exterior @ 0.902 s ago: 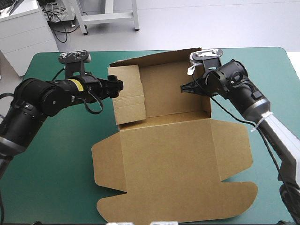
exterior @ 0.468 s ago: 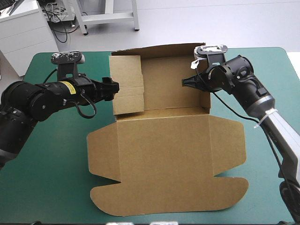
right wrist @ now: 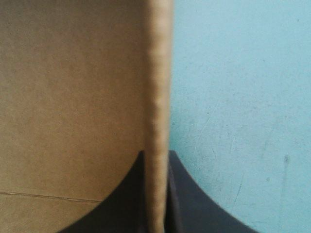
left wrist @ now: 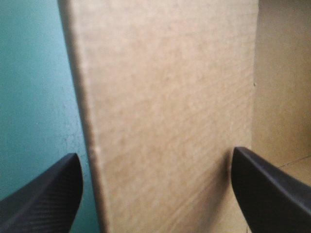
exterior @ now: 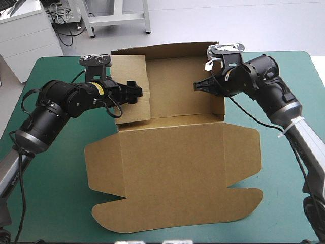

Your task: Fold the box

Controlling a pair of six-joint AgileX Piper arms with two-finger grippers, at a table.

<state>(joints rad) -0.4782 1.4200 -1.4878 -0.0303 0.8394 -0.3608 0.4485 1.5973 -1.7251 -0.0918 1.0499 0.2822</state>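
Observation:
The brown box lies as a half-raised sheet, with its back wall standing and the lid flat toward the table's front. My left gripper is open and straddles the left side flap, which leans inward. In the left wrist view that flap fills the space between the fingers of my left gripper. My right gripper is shut on the upright right wall. In the right wrist view the wall's edge runs straight up from my right gripper.
The lid's rounded tabs reach close to the table's front edge. Teal-green cover shows on both sides of the box. Both arms cross the far half of the table.
The box has slid to the left and a little away from the front edge. My left gripper moved from the flap's outer edge to over the flap. My right gripper kept hold of the right wall.

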